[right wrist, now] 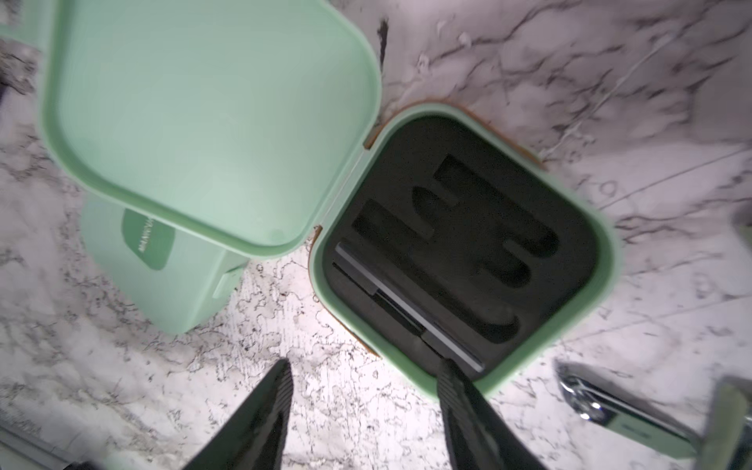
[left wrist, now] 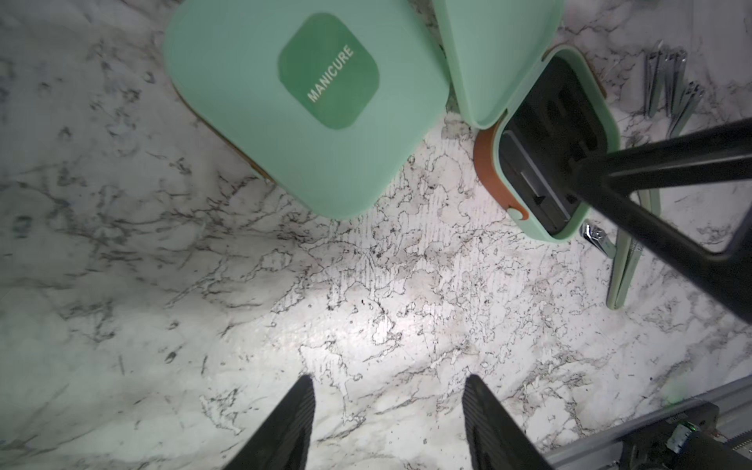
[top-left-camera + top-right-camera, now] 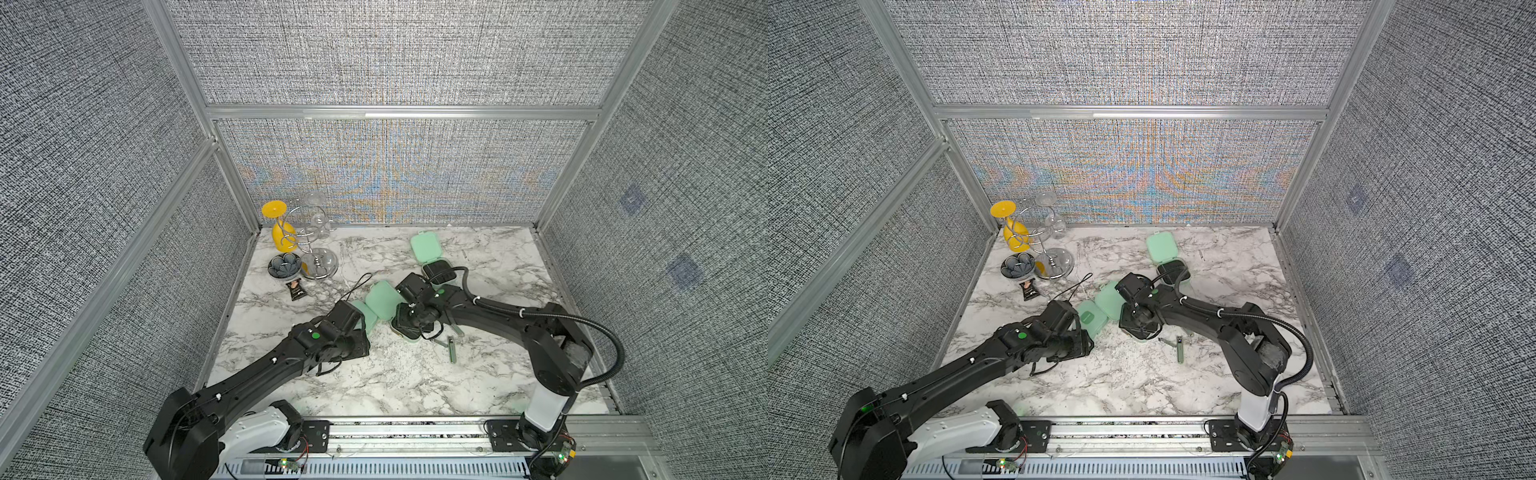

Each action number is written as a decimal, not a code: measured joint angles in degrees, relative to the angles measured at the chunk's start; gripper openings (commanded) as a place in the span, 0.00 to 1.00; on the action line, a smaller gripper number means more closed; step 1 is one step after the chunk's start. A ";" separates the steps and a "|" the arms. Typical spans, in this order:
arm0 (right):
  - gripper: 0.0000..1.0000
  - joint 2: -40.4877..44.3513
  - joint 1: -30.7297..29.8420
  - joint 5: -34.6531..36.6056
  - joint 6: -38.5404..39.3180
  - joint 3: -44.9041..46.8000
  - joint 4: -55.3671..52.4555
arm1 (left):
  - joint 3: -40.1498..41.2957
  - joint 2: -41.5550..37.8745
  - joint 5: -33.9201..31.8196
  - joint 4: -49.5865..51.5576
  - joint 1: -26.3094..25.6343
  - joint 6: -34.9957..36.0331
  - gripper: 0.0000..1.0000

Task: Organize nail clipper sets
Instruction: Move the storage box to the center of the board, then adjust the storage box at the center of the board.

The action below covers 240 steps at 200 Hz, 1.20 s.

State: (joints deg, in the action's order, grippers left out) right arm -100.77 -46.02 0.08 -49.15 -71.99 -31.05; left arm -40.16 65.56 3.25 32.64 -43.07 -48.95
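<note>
L jaws: apart, empty, nr shut case point(image 2: 244, 101) | R jaws: apart, empty, at open case point(image 1: 529, 183)

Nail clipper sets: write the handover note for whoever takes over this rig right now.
Left gripper: open, empty, over the marble table.
Right gripper: open, empty, at the near open case, whose slots look almost all empty.
Closed case lies beside it. Second open case sits farther back.
Loose clippers lie on the table.
Done: one case shut. To do: load the clippers, shut both open cases.
</note>
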 measured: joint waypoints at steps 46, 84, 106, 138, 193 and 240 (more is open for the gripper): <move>0.60 2.05 8.96 -0.85 12.35 -2.95 -5.18 | -2.34 9.70 1.38 -6.84 -5.14 -5.84 0.55; 0.57 -0.35 16.70 -2.10 24.74 -5.11 -8.33 | -6.34 16.31 -0.20 -11.43 -8.02 -10.82 0.54; 0.55 2.21 19.54 -1.18 27.50 -2.38 -9.42 | -6.86 17.97 -1.79 -13.86 -8.11 -13.42 0.54; 0.54 6.10 19.56 -1.29 29.22 4.76 -9.86 | -7.52 21.16 -2.23 -16.81 -8.17 -17.11 0.54; 0.57 7.48 19.43 -1.51 30.08 12.31 -9.79 | -13.07 29.29 -1.68 -20.35 -8.15 -20.37 0.54; 0.55 7.43 17.40 -2.99 34.88 8.15 -7.67 | -12.33 29.49 -2.16 -20.46 -8.15 -22.43 0.54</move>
State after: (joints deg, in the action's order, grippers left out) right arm -93.34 -28.62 -2.92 -14.26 -63.83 -38.72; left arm -52.49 95.04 1.08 12.19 -51.22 -71.37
